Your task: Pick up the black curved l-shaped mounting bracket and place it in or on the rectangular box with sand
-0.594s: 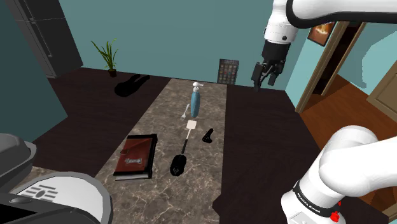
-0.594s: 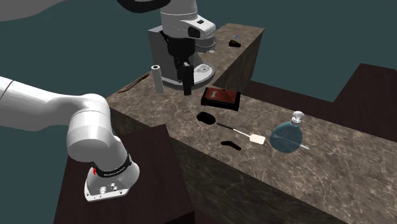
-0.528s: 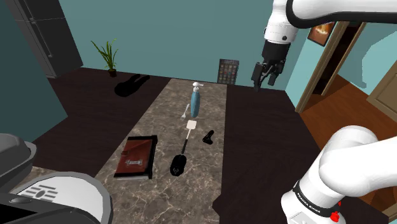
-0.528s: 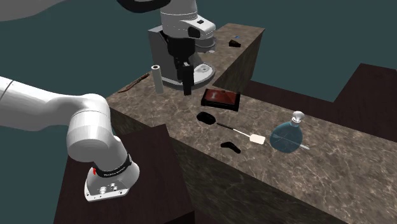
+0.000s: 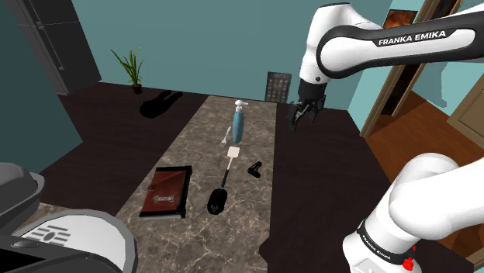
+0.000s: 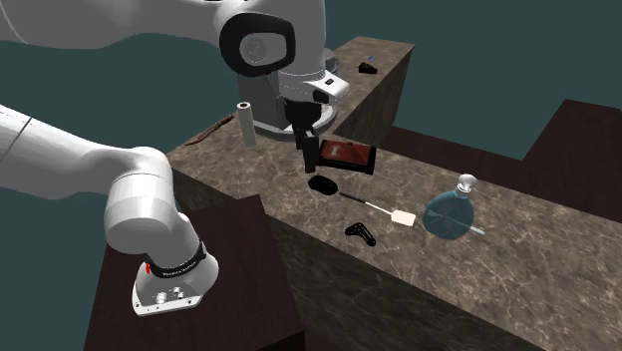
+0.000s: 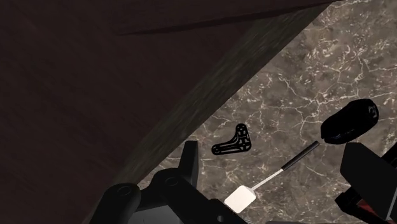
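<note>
Since the arm has bent over and swung in from where it was half a second ago, the hand (image 5: 304,116) now hangs lower and closer to the counter (image 5: 198,132). Its two black fingers are apart, and there is nothing between them. The black bracket (image 5: 254,167) lies on the counter, close to the edge on the arm's side. In the shoulder view it is at about seven o'clock from the hand, and the two are not touching yet. The dark red box (image 5: 166,191) lies at about eight o'clock from the bracket, past the long tool with a white head (image 5: 227,167). I think the hand has started its trip to the bracket. It needs to go down more and get a finger on each side before it can grab.
</note>
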